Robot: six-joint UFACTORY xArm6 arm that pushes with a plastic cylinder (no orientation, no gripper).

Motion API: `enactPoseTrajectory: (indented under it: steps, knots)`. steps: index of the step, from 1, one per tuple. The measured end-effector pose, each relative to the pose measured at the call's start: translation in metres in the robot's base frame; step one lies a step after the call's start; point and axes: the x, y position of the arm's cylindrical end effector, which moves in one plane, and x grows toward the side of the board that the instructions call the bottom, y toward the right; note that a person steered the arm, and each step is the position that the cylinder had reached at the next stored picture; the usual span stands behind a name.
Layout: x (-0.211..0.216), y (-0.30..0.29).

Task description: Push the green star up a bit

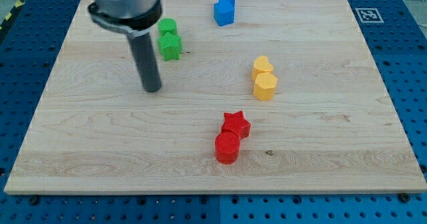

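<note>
1. A pale wooden board lies on a blue pegboard table and fills most of the view.
2. A dark rod hangs from a grey arm at the view's upper left; my tip sits on the board. It is a plain rod with no jaws, so there is nothing to open or close, and it holds nothing.
3. The green star lies near the board's top left, just right of the rod and above my tip, not touching it.
4. A second green block touches the star's upper side.
5. A blue block sits near the top edge, towards the middle.
6. A yellow heart and a yellow hexagon touch, right of centre.
7. A red star and a red cylinder touch, near the bottom centre.
</note>
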Motion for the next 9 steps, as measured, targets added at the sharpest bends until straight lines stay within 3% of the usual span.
enactPoseTrajectory:
  steps: [2, 5, 9]
  knots:
    - [-0.015, 0.071]
    - [-0.050, 0.106]
    - [-0.063, 0.086]
